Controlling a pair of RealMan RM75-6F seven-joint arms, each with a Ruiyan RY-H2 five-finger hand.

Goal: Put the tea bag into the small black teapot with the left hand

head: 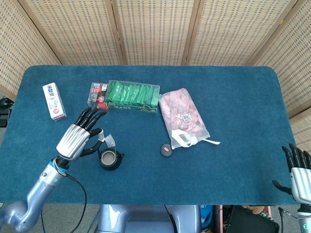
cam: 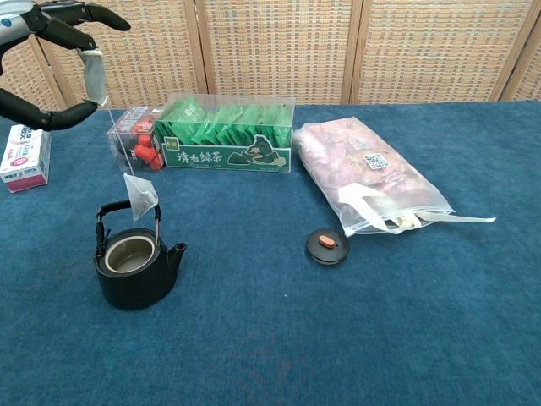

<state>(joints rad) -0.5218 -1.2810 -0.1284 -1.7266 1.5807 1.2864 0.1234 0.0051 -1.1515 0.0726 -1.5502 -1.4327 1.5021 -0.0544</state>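
Note:
The small black teapot [head: 109,158] [cam: 135,266] stands lidless near the table's front left, its handle upright. Its lid [head: 166,150] [cam: 326,246] lies on the cloth to the right. My left hand [head: 80,138] [cam: 51,21] hovers up and to the left of the pot and pinches the paper tag [cam: 93,74] between thumb and finger. From the tag a string runs down to the tea bag [head: 110,141] [cam: 140,193], which hangs just above the pot's handle, outside the opening. My right hand [head: 299,174] stays at the front right corner, fingers apart and empty.
A clear box of green tea packets [cam: 228,144] and a small clear box with red pieces [cam: 133,139] stand behind the pot. A white carton [cam: 24,156] lies at the far left, a pink-filled plastic bag [cam: 372,173] to the right.

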